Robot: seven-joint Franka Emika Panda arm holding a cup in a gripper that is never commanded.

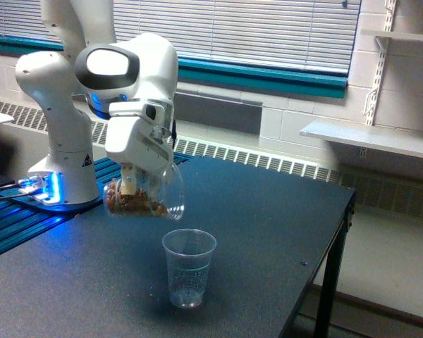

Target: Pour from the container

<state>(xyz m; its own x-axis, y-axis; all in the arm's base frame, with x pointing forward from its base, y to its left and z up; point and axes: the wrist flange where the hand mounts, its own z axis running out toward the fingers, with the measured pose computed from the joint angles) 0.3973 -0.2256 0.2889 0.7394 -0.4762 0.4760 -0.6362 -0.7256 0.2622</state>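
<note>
My gripper (135, 179) is shut on the container (146, 198), a clear thin plastic cup with brown nut-like pieces lying along its lower side. The cup is tipped nearly sideways, its mouth facing the exterior view's right. It hangs above and a little to the left of a second clear cup (188, 267) with a rolled rim, which stands upright on the dark table (268, 232). The fingers are mostly hidden behind the white hand and the cup.
The arm's white base (62, 151) stands on a blue-lit rail at the exterior view's left. The table's right edge (342, 218) drops off to the floor. A wall radiator and window blinds run behind; a shelf (370, 137) sits at the right.
</note>
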